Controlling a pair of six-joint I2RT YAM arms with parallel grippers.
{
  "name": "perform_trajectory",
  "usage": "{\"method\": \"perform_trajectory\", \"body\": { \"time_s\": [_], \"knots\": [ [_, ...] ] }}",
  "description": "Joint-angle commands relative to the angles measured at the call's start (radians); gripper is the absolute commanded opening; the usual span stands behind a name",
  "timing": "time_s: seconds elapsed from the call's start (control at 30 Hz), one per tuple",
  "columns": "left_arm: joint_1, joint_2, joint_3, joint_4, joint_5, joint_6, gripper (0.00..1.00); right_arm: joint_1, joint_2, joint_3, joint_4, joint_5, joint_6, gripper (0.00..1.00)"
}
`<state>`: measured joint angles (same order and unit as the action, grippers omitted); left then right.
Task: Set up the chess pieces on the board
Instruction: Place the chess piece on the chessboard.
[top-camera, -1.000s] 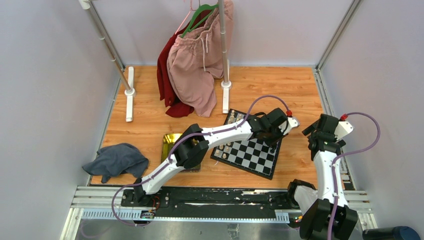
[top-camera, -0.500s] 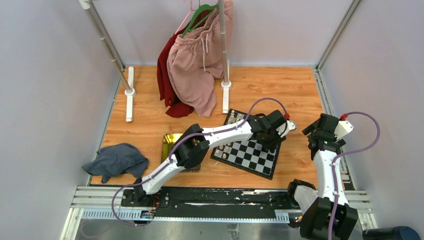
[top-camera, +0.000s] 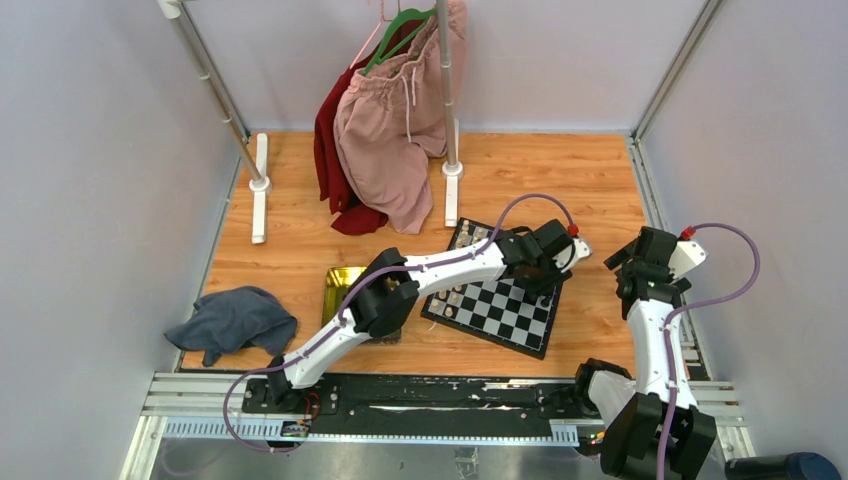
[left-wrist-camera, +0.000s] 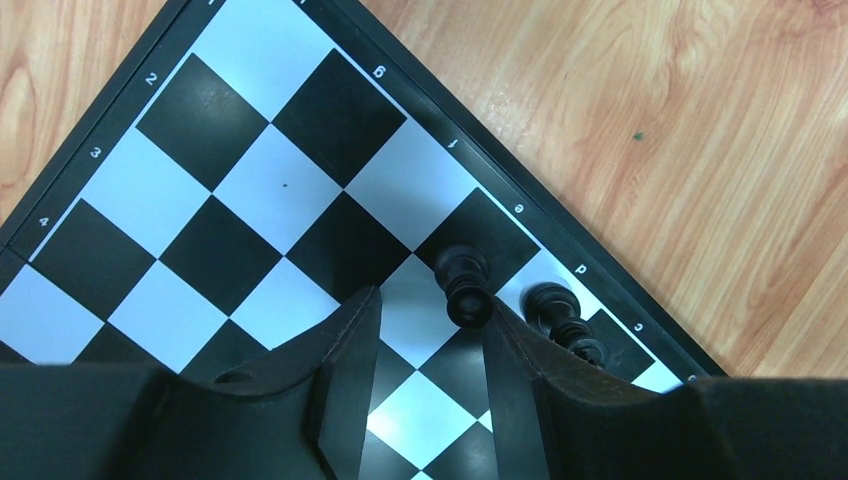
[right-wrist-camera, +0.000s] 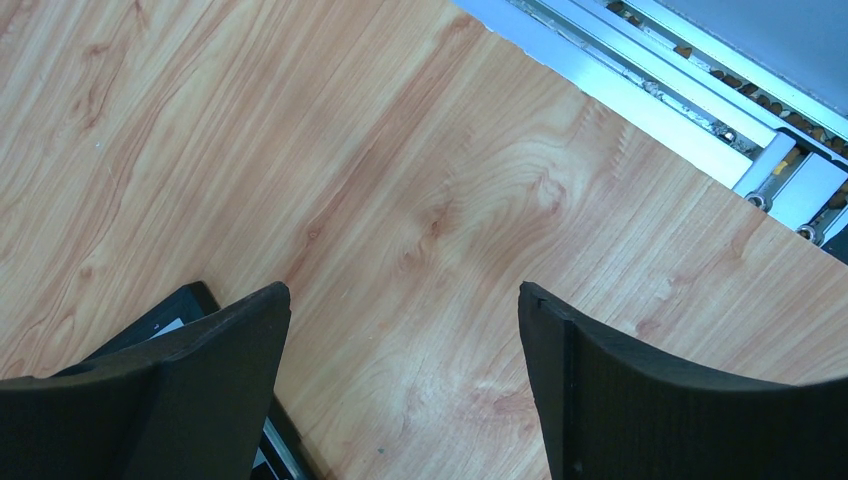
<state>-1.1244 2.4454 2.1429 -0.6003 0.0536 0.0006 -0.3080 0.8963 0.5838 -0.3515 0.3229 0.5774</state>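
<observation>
The board (left-wrist-camera: 250, 190) fills the left wrist view, its dark border running along the wood. Two black chess pieces stand upright near that border: one (left-wrist-camera: 466, 286) just past my left gripper's right fingertip (left-wrist-camera: 505, 335), the other (left-wrist-camera: 562, 318) beside it toward the border. My left gripper (left-wrist-camera: 430, 315) is open over the squares, with nothing between its fingers. In the top view it hangs over the board's (top-camera: 500, 310) far right edge. My right gripper (right-wrist-camera: 404, 300) is open above bare wood, a corner of the board (right-wrist-camera: 175, 310) behind its left finger.
Pale pieces (top-camera: 452, 297) line the board's left side. A yellow-green tray (top-camera: 343, 283) lies left of the board, partly under my left arm. A grey cloth (top-camera: 232, 320) lies at the near left. Clothes (top-camera: 390, 130) hang from a rack at the back.
My left gripper has shifted slightly left over the board's far right edge. The right arm has not moved.
</observation>
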Motion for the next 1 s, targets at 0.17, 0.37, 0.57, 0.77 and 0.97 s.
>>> {"method": "perform_trajectory", "body": {
  "time_s": [0.17,0.37,0.57,0.77,0.97],
  "knots": [
    [0.019,-0.056,-0.090,0.026,-0.052,0.004,0.47,-0.004,0.003,0.007,0.002,-0.002,-0.005,0.87],
    [0.024,-0.102,-0.147,0.031,-0.052,0.008,0.46,-0.002,0.000,0.007,-0.003,-0.002,-0.010,0.87],
    [0.025,-0.135,-0.183,0.035,-0.052,0.009,0.45,-0.002,-0.003,0.011,-0.014,-0.024,-0.021,0.86],
    [0.024,-0.153,-0.215,0.077,-0.076,-0.007,0.36,-0.002,-0.006,0.014,-0.028,-0.042,-0.028,0.84],
    [0.026,-0.141,-0.216,0.125,-0.087,-0.052,0.14,-0.002,-0.007,0.016,-0.027,-0.043,-0.031,0.79]
  ]
}}
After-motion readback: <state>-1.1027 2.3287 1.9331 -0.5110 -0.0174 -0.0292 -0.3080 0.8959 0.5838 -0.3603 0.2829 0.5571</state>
